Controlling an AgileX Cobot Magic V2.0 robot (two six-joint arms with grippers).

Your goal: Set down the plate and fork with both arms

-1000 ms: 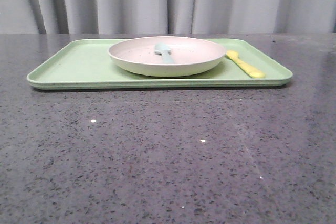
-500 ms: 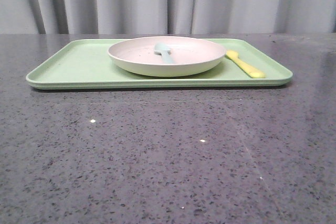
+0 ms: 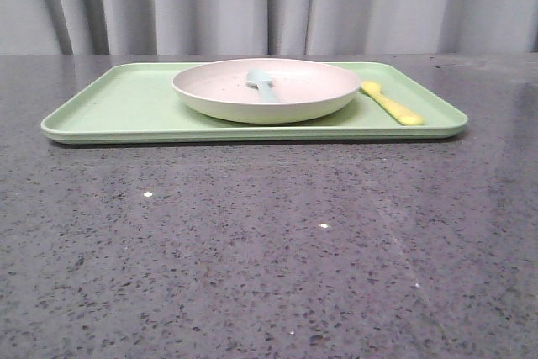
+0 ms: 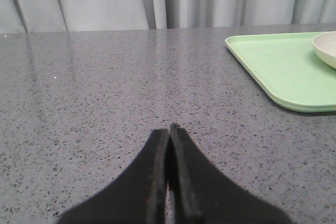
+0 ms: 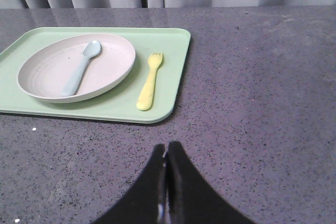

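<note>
Your speckled table (image 3: pixel 252 250), green tray (image 3: pixel 126 107) ahead of both jaws, plate (image 5: pixel 52 74) on it, fork (image 5: pixel 149 80) beside the plate, prongs clear only from your right wrist, blue spoon (image 5: pixel 81 66) in the plate, left gripper (image 4: pixel 169 129) and right gripper (image 5: pixel 166 148) pressed closed, holding nothing.
</note>
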